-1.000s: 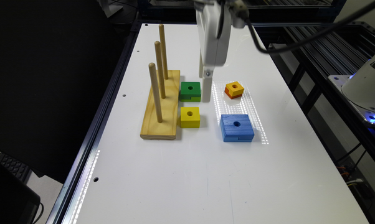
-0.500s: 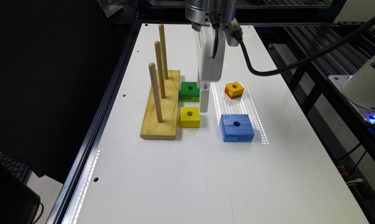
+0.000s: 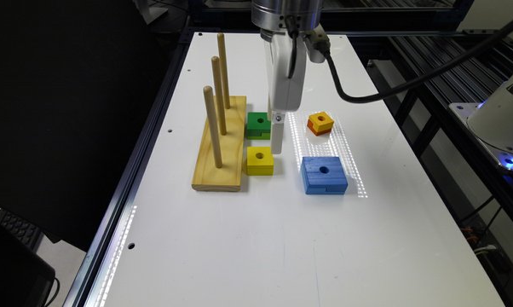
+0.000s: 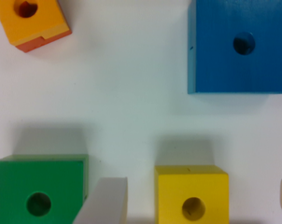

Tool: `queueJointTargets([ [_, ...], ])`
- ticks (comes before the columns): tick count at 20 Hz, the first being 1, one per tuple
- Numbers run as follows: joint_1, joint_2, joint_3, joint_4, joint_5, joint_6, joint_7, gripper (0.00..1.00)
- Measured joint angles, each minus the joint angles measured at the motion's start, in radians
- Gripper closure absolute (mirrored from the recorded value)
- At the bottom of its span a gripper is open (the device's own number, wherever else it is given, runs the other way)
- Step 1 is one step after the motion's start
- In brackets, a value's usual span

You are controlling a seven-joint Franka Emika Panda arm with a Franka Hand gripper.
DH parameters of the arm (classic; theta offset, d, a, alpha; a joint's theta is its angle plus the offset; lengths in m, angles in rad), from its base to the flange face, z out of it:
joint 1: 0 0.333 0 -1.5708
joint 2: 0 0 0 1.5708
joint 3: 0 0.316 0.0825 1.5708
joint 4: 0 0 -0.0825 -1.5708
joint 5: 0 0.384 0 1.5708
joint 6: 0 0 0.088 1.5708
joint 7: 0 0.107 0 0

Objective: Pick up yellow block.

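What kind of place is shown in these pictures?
Probably a robotics lab bench. A robot arm's gripper hangs over a white table framed in metal rails, with painted test blocks such as the yellow block and a wooden peg board laid out.

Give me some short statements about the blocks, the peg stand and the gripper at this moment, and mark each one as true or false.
1. The yellow block rests on the white table. True.
2. The gripper is shut on the yellow block. False: its fingers are apart, one on each side of the block.
3. A block sits on one of the pegs of the wooden stand. False: all three pegs are bare.
4. The blue block is bigger than the yellow block. True.
5. The green block is stacked on the blue block. False: it lies apart, beside the stand.
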Motion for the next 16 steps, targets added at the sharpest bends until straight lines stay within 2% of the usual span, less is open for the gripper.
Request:
queueJointTargets([
  [5, 0.000, 0.023, 0.000, 0.013, -0.0001, 0.004, 0.000, 0.00],
  [11, 0.000, 0.068, 0.000, 0.015, -0.0014, 0.051, 0.000, 0.00],
  [16, 0.000, 0.073, 0.000, 0.019, -0.0014, 0.056, 0.000, 0.00],
])
